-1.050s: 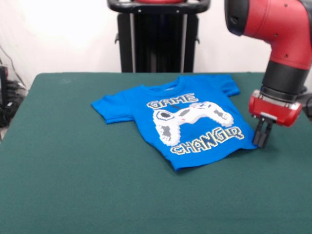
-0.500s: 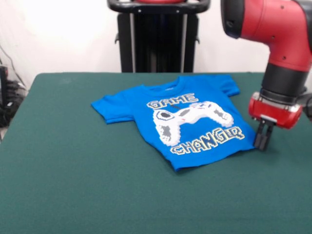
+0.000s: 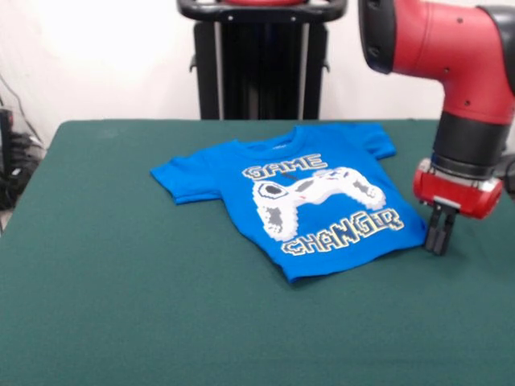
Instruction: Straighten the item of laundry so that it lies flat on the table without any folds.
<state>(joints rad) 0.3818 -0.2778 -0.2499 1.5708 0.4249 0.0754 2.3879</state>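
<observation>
The blue T-shirt (image 3: 298,201) lay spread on the green table (image 3: 121,305) — its hem corner just beside the narrowly closed claw (image 3: 438,245).

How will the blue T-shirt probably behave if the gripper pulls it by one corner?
The T-shirt is thin cloth lying limp on the table, so it would likely sag and fold, not lift as one piece. It looks light, so a pull may drag all of it over the felt. The gripper stands at its hem corner; the felt may add friction.
</observation>
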